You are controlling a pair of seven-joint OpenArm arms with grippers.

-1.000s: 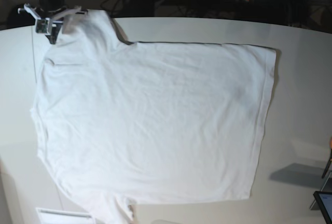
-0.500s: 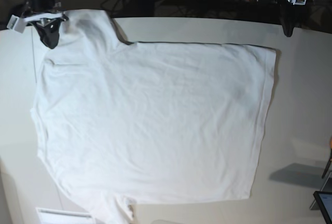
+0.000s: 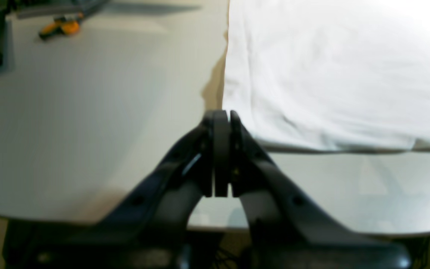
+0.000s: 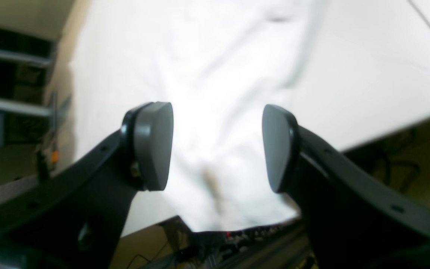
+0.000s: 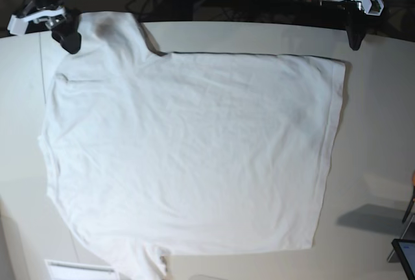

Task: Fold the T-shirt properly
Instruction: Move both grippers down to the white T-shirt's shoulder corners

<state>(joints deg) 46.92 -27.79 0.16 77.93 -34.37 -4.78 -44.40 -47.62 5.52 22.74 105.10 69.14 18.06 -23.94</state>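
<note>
On the pale table (image 5: 379, 131), the T-shirt (image 5: 194, 150) is spread flat, one sleeve pointing toward the far left corner. Above that sleeve the right gripper (image 4: 217, 145) is held with its jaws spread apart and nothing between them. The left gripper (image 3: 221, 117) is poised just off the shirt's far right hem corner, its jaws pressed together and empty.
</note>
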